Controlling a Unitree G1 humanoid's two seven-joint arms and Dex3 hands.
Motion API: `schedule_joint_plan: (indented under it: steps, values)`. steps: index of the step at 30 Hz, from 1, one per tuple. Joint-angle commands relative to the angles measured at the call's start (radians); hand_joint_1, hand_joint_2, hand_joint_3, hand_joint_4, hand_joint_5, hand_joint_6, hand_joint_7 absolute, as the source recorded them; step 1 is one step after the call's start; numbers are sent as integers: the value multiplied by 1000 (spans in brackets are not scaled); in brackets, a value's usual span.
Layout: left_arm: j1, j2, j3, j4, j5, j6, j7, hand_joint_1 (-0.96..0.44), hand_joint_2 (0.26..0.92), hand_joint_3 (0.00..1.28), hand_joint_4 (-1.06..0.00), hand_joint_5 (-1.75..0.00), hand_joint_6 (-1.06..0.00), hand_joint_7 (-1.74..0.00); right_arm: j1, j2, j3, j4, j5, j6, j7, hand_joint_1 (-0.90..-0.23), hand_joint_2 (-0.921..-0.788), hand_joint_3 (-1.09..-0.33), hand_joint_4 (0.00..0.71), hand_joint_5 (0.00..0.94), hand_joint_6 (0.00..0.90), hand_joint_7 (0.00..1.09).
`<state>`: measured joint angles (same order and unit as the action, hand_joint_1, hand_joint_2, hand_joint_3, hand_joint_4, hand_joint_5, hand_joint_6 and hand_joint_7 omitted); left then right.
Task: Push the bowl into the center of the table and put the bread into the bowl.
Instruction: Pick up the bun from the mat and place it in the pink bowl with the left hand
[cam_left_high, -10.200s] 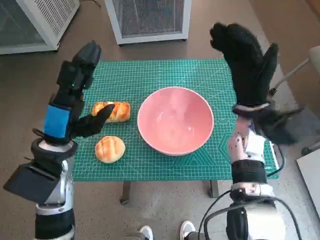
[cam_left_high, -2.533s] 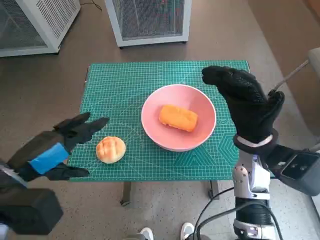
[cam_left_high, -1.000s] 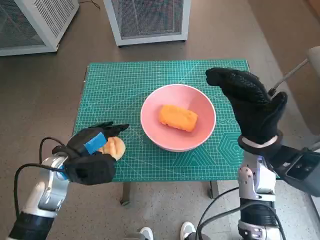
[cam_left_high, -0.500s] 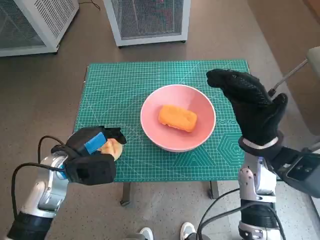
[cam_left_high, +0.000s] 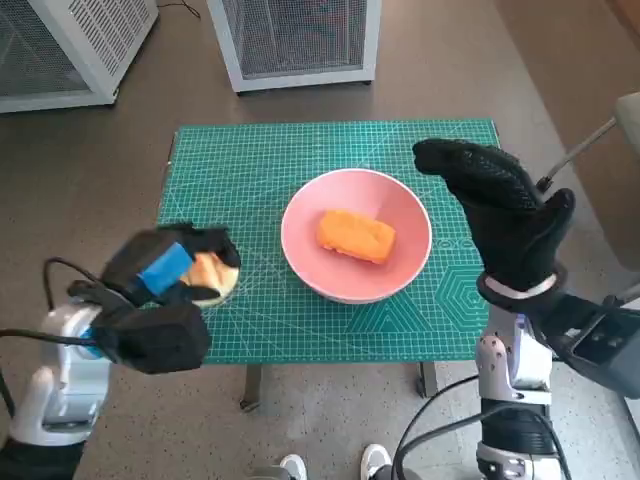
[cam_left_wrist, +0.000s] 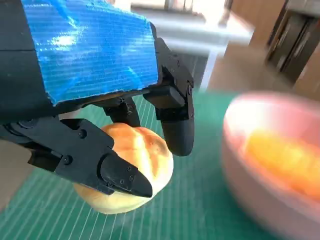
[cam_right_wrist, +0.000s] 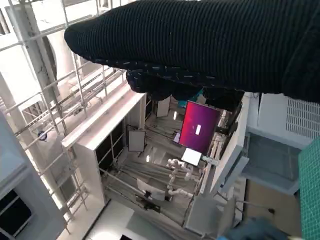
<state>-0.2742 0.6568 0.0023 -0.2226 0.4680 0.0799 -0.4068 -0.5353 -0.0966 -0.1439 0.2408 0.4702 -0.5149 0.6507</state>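
Brown floor runs round a small table covered with a green gridded cutting mat (cam_left_high: 300, 160), and 2 white mesh-fronted cabinets (cam_left_high: 295, 40) stand at the far side. Near the middle of the mat sits the round pink bowl (cam_left_high: 357, 249), and 1 oblong golden-orange bread loaf (cam_left_high: 355, 235) lies inside it. The other piece, a round pale-gold scored bread roll (cam_left_wrist: 127, 172), is at the mat's near-left part, well apart from the bowl. The black left hand with blue tape on its back (cam_left_high: 165, 290) has its fingers (cam_left_wrist: 175, 127) curled round the roll's far side and a thumb against its near side, so it grasps the roll; whether the roll is lifted off the mat I cannot tell. The right hand in the black knitted glove (cam_left_high: 500, 215) hangs above the mat's right edge with nothing in it, fingers stretched out flat. I would judge the roll light, soft and easily dented, with a dry crust that should not slip, so it wants a gentle hold across its widest part, from both sides as it is now taken, not a hard squeeze on the crown. The bowl looks stiff and smooth, and a nudge to its rim might slide it on the mat.
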Motion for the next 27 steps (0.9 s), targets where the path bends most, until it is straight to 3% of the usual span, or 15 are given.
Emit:
schedule_joint_plan:
  steps: [1,8,16,22,27]
  values:
    - [-41,3,44,-74,-13,15,17,3,920,39,-763,-1070,-621,-1186,9,1,-1,24,1,1,9,-547,-921,-543,397,5,-1,612]
    - [-122,-33,33,-146,3,29,45,2,920,24,-774,-1062,-646,-1156,9,0,0,24,0,1,9,-543,-921,-545,399,6,1,612]
    - [-271,-101,-58,-153,18,37,41,2,917,19,-787,-1061,-652,-1140,7,-4,-2,33,0,-1,13,-546,-921,-545,402,7,5,616]
    - [-369,-147,-144,-99,21,38,12,2,910,12,-812,-1032,-678,-1112,10,-4,-1,33,-1,-3,15,-548,-921,-546,403,7,5,619]
    - [-441,-185,-207,31,5,-31,11,2,914,12,-803,-1033,-666,-1132,15,-6,-2,32,-5,-7,15,-548,-921,-546,403,6,4,620]
